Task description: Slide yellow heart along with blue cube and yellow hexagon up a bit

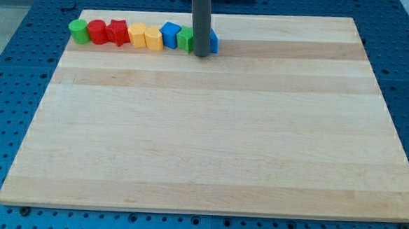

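A row of blocks lies along the board's top edge at the view's left. Two yellow blocks sit side by side in it. The left one [136,35] looks like the hexagon and the right one [153,38] like the heart, though the shapes are small. A blue block [213,41] is at the row's right end, partly hidden behind the rod. My tip [202,55] rests at that block's lower left, touching or nearly touching it and the green block [185,38] beside it.
Also in the row, from the left: a green cylinder [78,31], a red round block [96,32], a red star [117,32], and the blue cube [170,34] between the yellow ones and the green one. The wooden board [210,143] lies on a blue perforated table.
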`<state>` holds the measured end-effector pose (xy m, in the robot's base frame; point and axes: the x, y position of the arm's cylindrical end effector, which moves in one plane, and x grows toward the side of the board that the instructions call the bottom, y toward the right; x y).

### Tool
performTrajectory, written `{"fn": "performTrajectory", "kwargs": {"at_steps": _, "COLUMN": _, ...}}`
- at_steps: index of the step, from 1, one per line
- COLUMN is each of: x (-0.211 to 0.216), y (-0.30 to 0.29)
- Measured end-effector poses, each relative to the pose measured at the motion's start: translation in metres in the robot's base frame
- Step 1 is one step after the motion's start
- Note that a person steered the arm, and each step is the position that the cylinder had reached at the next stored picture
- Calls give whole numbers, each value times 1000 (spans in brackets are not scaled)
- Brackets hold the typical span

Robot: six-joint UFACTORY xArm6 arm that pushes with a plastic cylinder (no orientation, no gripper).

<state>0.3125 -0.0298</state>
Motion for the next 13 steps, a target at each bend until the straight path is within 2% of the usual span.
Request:
{"fn": "performTrajectory", "kwargs": {"at_steps": 3, "x": 4, "y": -48}}
{"fn": "performTrajectory", "kwargs": {"at_steps": 4, "x": 5, "y": -48}}
{"fn": "performTrajectory", "kwargs": {"at_steps": 6, "x": 36, "y": -50}}
{"fn": "performTrajectory", "kwargs": {"at_steps": 8, "x": 12, "y": -70}}
{"fn": "performTrajectory", "kwargs": {"at_steps": 13, "x": -8, "y": -96}}
